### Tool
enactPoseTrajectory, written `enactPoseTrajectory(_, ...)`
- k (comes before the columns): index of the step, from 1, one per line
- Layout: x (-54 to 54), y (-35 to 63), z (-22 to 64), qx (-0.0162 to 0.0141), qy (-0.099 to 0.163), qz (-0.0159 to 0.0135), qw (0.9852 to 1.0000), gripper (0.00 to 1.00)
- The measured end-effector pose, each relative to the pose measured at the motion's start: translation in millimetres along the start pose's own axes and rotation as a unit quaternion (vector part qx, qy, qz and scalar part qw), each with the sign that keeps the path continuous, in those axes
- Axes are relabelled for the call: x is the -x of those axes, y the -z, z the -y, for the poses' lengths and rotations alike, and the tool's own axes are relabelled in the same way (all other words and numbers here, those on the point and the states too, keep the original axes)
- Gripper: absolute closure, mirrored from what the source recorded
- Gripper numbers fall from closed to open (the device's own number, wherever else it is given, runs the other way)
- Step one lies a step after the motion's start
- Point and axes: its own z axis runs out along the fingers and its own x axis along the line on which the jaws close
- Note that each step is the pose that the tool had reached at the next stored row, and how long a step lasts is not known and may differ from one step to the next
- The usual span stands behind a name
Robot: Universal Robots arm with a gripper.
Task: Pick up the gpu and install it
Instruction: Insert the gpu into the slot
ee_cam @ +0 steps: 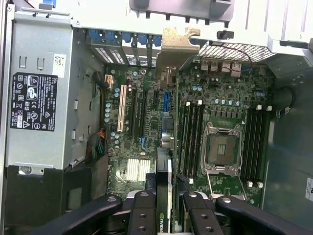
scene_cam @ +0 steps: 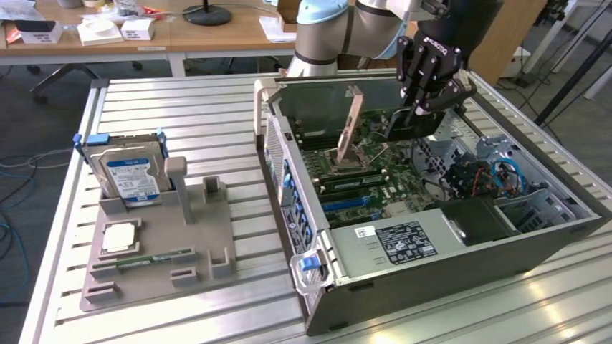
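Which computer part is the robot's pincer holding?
The thin dark graphics card, held in the pincer over the open grey computer case. The silver blue-labelled hard drive, square silver chip and narrow green memory stick sit on the grey rack.

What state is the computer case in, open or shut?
Open: the computer case has no side panel, so its motherboard lies exposed.

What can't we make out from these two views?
- Wrist view: the slot under the gpu, hidden by the edge-on card itself.
- Wrist view: most of the hand, cut off by the picture's edge.
- Exterior view: the gpu's lower edge, lost against the dark motherboard clutter.
- Exterior view: power supply label text, too small.
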Motion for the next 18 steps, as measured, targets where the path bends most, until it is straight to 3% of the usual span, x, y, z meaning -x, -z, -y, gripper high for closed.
enactPoseTrajectory(12,-0.4,-18.1,0.2,-0.0001,0.0,0.0001,1.0,0.74)
enactPoseTrajectory(18,-0.4,-21.0,-0.5,-0.0009,0.0,0.001,1.0,0.74)
